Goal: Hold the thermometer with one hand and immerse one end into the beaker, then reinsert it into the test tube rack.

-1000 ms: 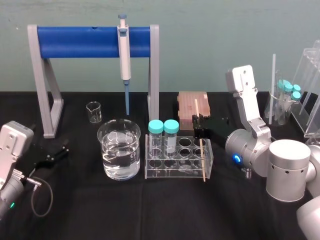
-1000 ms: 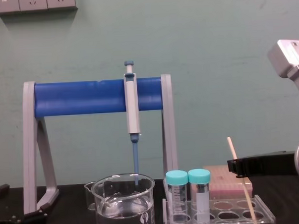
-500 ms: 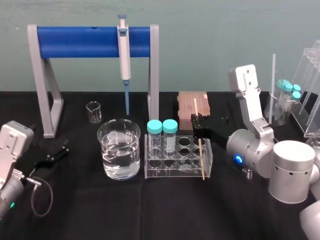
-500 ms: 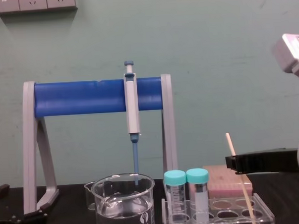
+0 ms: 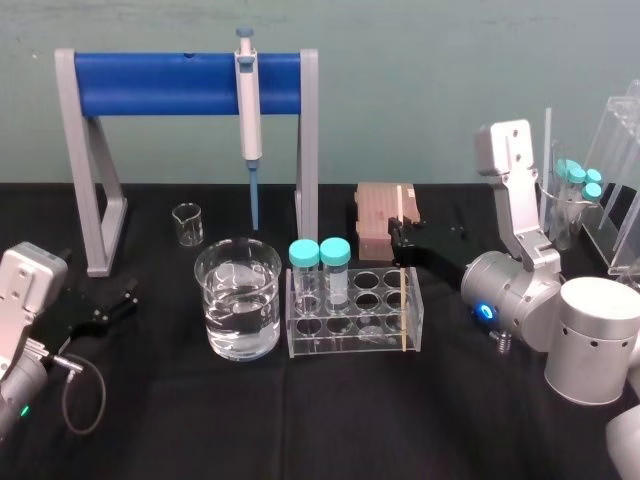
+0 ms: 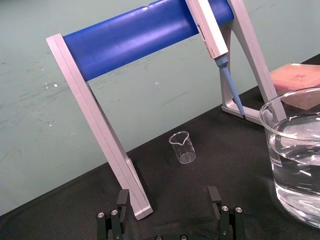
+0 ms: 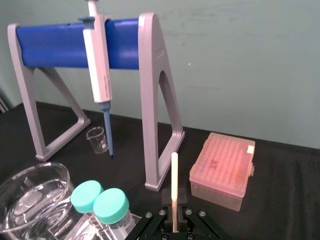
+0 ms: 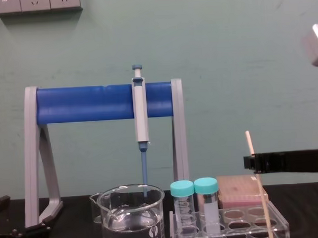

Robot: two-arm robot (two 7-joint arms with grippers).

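Observation:
The thermometer (image 5: 404, 315) is a thin beige rod that stands nearly upright with its lower end in the right end of the clear test tube rack (image 5: 340, 340). My right gripper (image 5: 399, 238) is shut on its upper part, just behind the rack. The chest view has the thermometer (image 8: 260, 191) leaning slightly, with the right gripper (image 8: 251, 163) above the test tube rack (image 8: 227, 225). In the right wrist view the thermometer (image 7: 174, 187) rises from between the closed fingers. The beaker (image 5: 238, 300), part full of water, stands left of the rack. My left gripper (image 6: 168, 200) rests open, well left of the beaker (image 6: 295, 170).
Two teal-capped tubes (image 5: 320, 272) stand in the rack's left end. A grey-and-blue pipette (image 5: 248, 110) hangs on the blue stand (image 5: 180, 85) behind. A small beaker (image 5: 187, 223) and a pink box (image 5: 385, 215) sit at the back. More capped tubes (image 5: 578, 185) stand far right.
My right gripper has moved right and a little up with the thermometer, which now stands more upright. The rack with its tubes has slid slightly left. The left arm is still.

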